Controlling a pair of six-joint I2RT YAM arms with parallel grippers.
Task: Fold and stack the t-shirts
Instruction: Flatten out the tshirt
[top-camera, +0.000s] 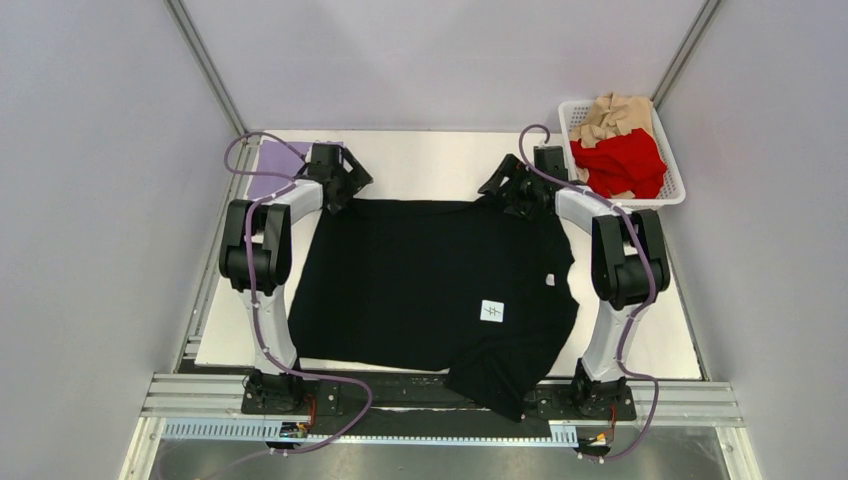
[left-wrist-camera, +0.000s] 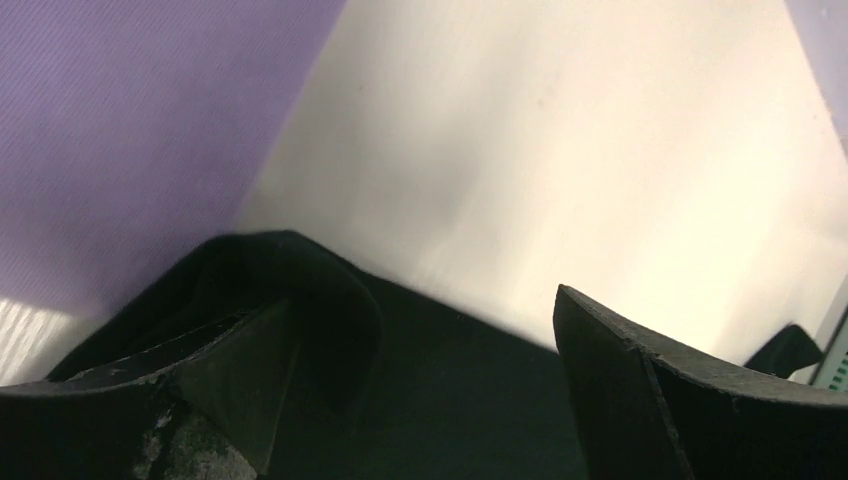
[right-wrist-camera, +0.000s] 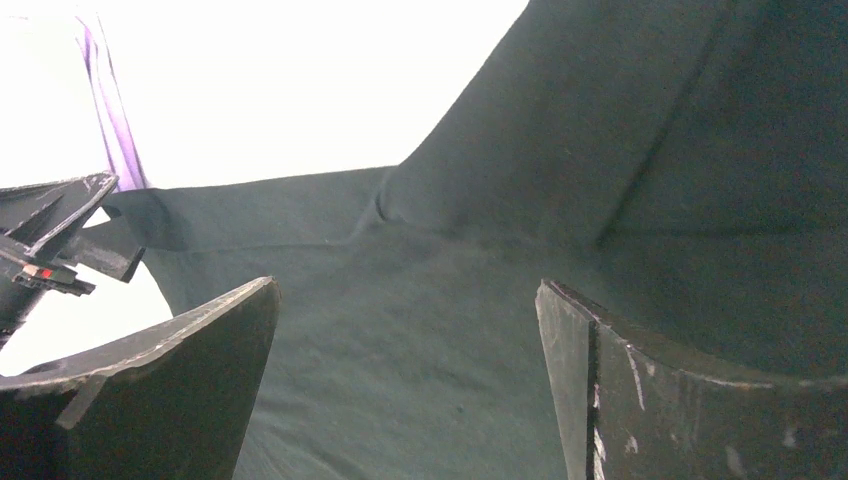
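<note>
White table: black t-shirt spread, corner overhanging near edge

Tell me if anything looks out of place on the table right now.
Yes: the black t-shirt lies askew, and its near-right corner droops off the near edge of the table onto the mounting rail between the arm bases.

right hand: fingers spread | black t-shirt beneath | lavender strip upper left, maybe cloth
</note>
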